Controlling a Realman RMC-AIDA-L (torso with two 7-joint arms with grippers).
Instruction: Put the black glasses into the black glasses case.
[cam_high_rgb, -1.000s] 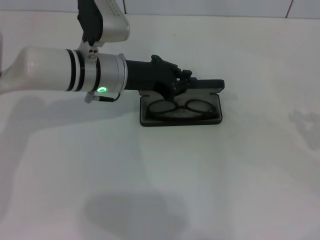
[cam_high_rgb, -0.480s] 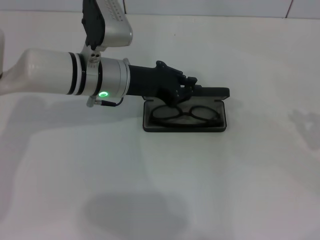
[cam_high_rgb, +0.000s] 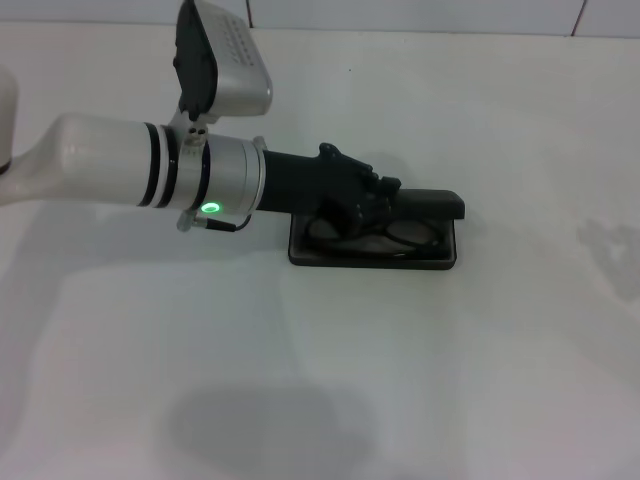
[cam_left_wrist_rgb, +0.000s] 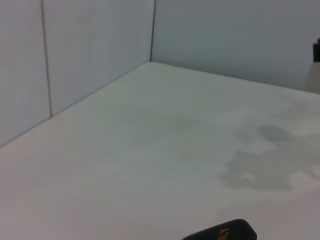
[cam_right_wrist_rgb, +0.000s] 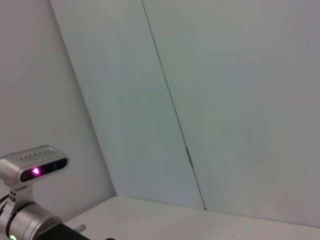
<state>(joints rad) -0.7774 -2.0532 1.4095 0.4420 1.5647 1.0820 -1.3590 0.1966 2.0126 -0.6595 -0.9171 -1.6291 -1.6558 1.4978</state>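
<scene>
Black glasses case with a black lid bearing small orange lettering; thin black frames of the black glasses inside. Left claw black, on an arm with a white sleeve, 2 black bands, a silver wrist collar and a lit green lamp; the wrist camera housing is silver-white with a black face, showing a magenta light in the right wrist view. Bench plain white with faint grey smudges; walls pale grey-white with thin dark seams.
</scene>
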